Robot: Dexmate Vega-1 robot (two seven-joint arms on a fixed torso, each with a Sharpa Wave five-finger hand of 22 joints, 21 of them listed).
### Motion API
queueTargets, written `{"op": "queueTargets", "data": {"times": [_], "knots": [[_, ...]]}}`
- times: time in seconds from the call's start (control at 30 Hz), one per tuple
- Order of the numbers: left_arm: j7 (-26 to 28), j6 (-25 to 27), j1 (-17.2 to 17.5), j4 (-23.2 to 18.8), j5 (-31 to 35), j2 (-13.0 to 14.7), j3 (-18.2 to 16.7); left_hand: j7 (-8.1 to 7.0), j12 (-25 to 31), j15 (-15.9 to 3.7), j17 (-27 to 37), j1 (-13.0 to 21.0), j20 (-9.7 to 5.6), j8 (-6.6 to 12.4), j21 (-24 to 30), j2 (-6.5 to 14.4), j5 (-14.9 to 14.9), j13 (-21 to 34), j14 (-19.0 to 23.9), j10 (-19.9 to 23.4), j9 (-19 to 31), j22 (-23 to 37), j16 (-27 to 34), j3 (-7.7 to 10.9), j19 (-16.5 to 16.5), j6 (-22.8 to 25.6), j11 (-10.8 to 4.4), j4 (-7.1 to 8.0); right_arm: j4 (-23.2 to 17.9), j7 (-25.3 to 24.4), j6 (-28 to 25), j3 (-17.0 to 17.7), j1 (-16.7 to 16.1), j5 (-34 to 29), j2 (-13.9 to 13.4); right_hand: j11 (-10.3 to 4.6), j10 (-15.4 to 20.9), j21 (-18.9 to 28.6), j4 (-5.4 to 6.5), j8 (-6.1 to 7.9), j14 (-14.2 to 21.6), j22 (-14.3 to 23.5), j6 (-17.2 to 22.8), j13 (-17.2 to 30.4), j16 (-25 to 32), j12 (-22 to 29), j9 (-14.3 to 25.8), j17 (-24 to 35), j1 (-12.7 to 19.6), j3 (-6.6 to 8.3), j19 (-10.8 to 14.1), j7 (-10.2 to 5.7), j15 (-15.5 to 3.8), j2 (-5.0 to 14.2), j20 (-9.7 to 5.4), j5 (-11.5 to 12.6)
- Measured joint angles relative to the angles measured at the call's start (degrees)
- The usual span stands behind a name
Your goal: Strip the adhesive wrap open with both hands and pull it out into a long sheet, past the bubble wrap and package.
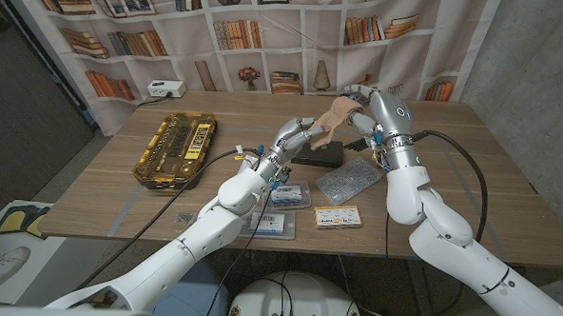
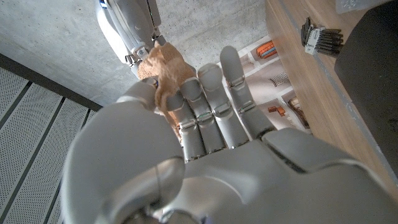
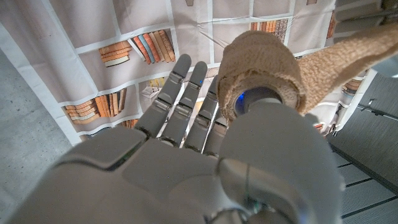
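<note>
I have the tan roll of adhesive wrap (image 3: 264, 68) raised above the far middle of the wooden table (image 1: 118, 184), over the flat black package (image 1: 318, 156). The roll sits around my right thumb, while my left hand (image 1: 297, 135) pinches its loose tail, so drawing them apart should strip a sheet. The clear bubble wrap sheet (image 1: 348, 181) lies just nearer, right of centre.

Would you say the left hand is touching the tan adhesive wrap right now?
Touching: in the left wrist view the left hand pinches the adhesive wrap between thumb and fingers.
</note>
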Motion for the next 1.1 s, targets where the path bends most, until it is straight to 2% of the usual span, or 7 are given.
{"op": "queueTargets", "data": {"times": [0.3,0.43,0.57,0.7,0.87,1.1], "knots": [[0.01,0.69,0.30,-1.15,0.06,0.85,-0.23,-0.01,0.00,-0.09,0.00,0.00,0.05,-0.38,2.00,0.00,0.14,0.38,-0.09,-0.31,-0.39,-1.92,0.22,0.00,-1.08,0.00,-0.30,0.00,3.24,-5.98,2.90,-0.92,0.24,-0.32,2.62,-0.70,1.98,0.68,-0.14,0.00,1.29,0.00,1.16,-0.55,1.43,0.00,0.01,0.70,0.13,-0.17,0.55,-0.23,-0.24,0.93,-0.53,-0.23],[0.11,1.16,0.46,-1.88,0.16,1.37,-0.36,-0.01,0.00,0.12,0.01,-0.22,0.10,-0.38,2.84,0.22,0.14,0.27,-0.30,-0.31,-0.54,-2.68,0.22,0.16,-1.13,0.00,-0.30,-0.17,4.61,-8.32,4.46,-1.27,0.47,0.04,3.84,-0.59,2.44,0.88,0.57,0.00,1.36,0.01,1.24,-0.80,1.43,-0.48,0.01,0.37,-0.33,-0.89,0.85,-0.15,-0.32,1.35,-0.83,-0.47],[0.23,1.59,0.57,-2.40,0.24,1.75,-0.44,-0.01,0.00,0.12,0.01,-0.22,-0.21,-0.38,3.29,0.22,0.14,0.33,-0.30,-0.31,-0.58,-3.50,0.43,0.24,-1.44,0.00,-0.30,-0.24,5.76,-9.90,5.57,-1.44,0.59,0.95,4.80,-0.29,1.61,1.17,0.81,0.00,0.68,0.01,0.71,-1.26,0.10,-1.57,-0.27,-1.16,-2.14,-1.45,1.07,0.38,-0.25,0.44,-0.62,-0.88],[0.26,1.96,0.62,-2.67,0.26,1.99,-0.46,-0.01,0.00,0.12,0.01,-0.22,-0.01,-0.38,4.15,0.21,0.14,0.32,-0.29,-0.31,-0.47,-4.33,0.43,0.24,-1.64,0.00,-0.30,-0.24,6.49,-10.84,6.49,-1.46,0.60,1.79,5.62,0.14,1.03,1.22,1.04,-0.62,-0.12,0.01,-0.44,-1.74,-1.31,-2.78,-0.27,-2.89,-3.28,-1.99,1.07,0.46,-0.08,-0.05,-0.62,-1.10],[0.26,2.31,0.74,-2.91,0.18,2.28,-0.47,-0.31,0.00,0.12,0.01,-0.52,0.00,-0.87,5.04,-0.08,0.14,-0.30,-0.29,-0.31,-1.19,-5.15,0.43,0.24,-2.04,0.31,-0.30,-0.24,7.31,-11.78,7.22,-1.26,0.54,3.14,6.42,0.10,-0.44,1.22,1.04,-1.16,-0.32,-0.27,-1.41,-2.12,-2.19,-4.00,-0.27,-4.36,-3.75,-1.99,1.06,0.80,0.12,-0.52,-0.62,-1.10],[0.15,2.64,1.19,-3.28,-0.23,2.69,-0.51,-0.31,0.00,0.12,0.02,-0.52,-0.08,-0.87,6.52,-0.08,0.14,0.26,-0.29,-0.31,-1.69,-6.28,0.47,0.65,-2.38,0.31,-0.30,-0.17,7.94,-12.68,7.79,-0.59,0.25,5.12,7.24,0.14,-0.55,1.22,0.88,-1.16,-0.82,-0.27,-1.78,-2.42,-2.31,-4.42,-0.27,-4.98,-4.03,-2.46,1.06,0.55,0.21,-0.81,-0.62,-1.10]]}}
